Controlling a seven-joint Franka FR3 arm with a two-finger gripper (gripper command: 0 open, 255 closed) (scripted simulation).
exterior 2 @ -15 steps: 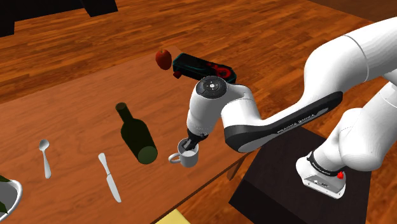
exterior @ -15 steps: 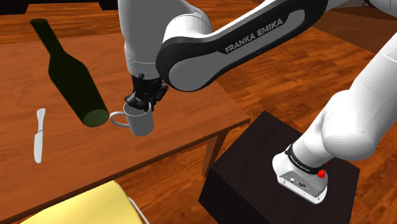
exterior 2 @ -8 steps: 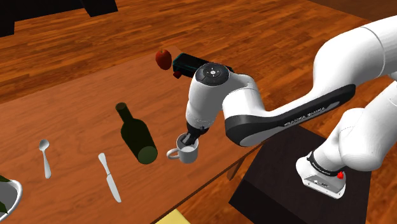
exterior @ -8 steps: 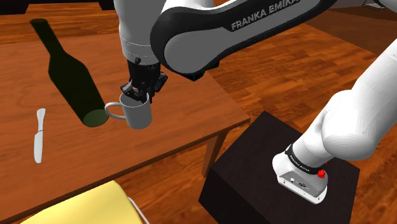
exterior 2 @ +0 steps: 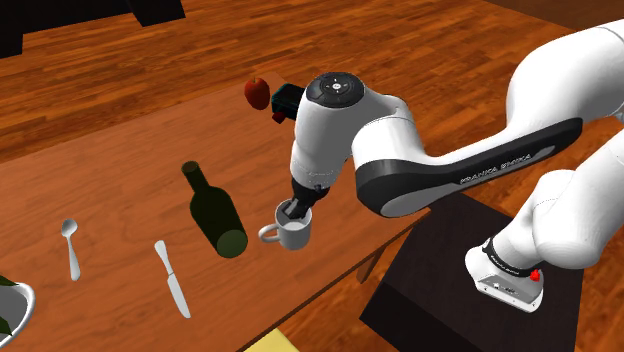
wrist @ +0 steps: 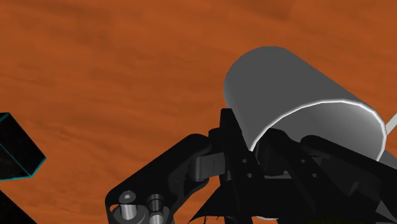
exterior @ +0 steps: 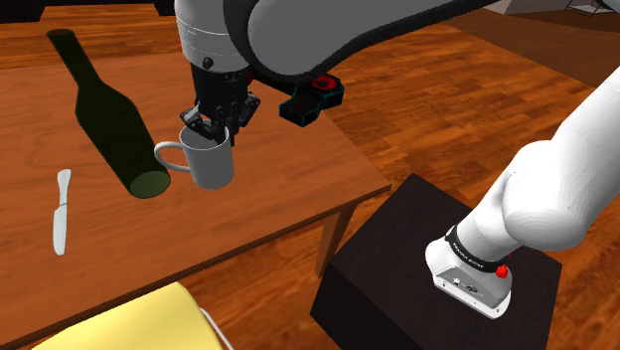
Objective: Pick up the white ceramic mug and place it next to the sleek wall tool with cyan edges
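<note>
**Mug pinched by its rim**

My gripper [exterior: 212, 127] clamps the rim of the smooth, grey-white cylindrical mug [exterior: 211, 165] — centre-left of the shoulder view. A dark green bottle [exterior: 111, 124] lies just left; the black, cyan-edged tool [exterior: 310, 99] sits to the upper right.

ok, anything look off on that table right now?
Only the dark green bottle: it lies on its side on the table, between the knife and the mug, not upright. No spill shows. The mug itself looks fine, gripped at its rim by the jaws.
</note>
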